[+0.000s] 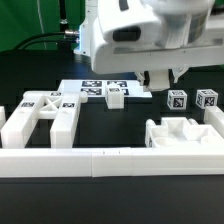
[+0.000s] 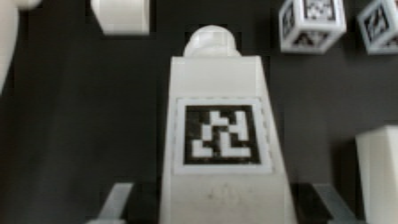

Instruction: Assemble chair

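Here, the gripper (image 1: 162, 82) hangs just off the marker board (image 1: 100, 90), at that board's end toward the exterior view's right. Its jaws are partly apart and clamped on a pegged block (image 2: 217, 110) of the chair. The wrist view shows the grey fingers (image 2: 118, 203) pressed against both flanks of the long white block. The block's tagged face is turned to the camera and its rounded peg points away from the gripper. In the exterior view the block is hard to make out beneath the white arm.

Past the marker board toward the exterior view's right, a small cube (image 1: 177, 99) and a second cube (image 1: 207, 98) stand side by side on the black table (image 1: 120, 125). Nearer the camera than the marker board, a slotted panel (image 1: 45, 115) lies toward the exterior view's left and a boxy open piece (image 1: 185, 135) toward its right. The long white rail (image 1: 110, 160) runs across the foreground, well in front of the marker board.
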You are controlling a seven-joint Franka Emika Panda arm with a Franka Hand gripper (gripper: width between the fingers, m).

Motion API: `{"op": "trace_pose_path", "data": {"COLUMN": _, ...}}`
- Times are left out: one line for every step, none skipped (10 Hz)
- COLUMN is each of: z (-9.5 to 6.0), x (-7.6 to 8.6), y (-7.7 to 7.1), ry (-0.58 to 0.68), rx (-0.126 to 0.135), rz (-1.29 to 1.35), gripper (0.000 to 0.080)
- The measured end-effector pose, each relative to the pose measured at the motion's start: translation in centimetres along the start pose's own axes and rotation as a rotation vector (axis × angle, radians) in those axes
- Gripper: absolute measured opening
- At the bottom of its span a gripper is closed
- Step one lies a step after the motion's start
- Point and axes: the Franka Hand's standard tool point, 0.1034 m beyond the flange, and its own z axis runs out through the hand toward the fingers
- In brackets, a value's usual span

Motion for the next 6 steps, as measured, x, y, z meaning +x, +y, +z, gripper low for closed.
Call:
{"op": "trace_pose_path", "data": {"z": -0.3, "x": 0.8, "y": 0.1, "ry": 0.097, "rx": -0.005, "rz": 0.002, "gripper": 0.0287}}
{"op": "trace_pose_path", "data": {"z": -0.5, "x": 0.8, "y": 0.2, "ry": 0.173, "rx": -0.008, "rz": 0.003, "gripper": 0.0287}}
{"op": "trace_pose_path", "data": {"z": -0.5, "x": 0.9, "y": 0.3, "ry": 0.225, "rx": -0.011, "rz": 0.004, "gripper": 0.0287}}
{"op": "trace_pose_path", "data": {"z": -1.1, "x": 1.5, "y": 0.1, "ry": 0.311, "rx": -0.016, "rz": 0.001, "gripper": 0.0287}}
{"op": "trace_pose_path", "data": {"z": -2.5, "x": 1.6, "y": -0.8, "ry": 0.366, "rx": -0.017, "rz": -0.011, "gripper": 0.0287}}
{"op": "trace_pose_path", "data": {"z": -3.6, "x": 2.0, "y": -1.4, "ry": 0.417, "rx": -0.015, "rz": -0.015, "gripper": 0.0287}}
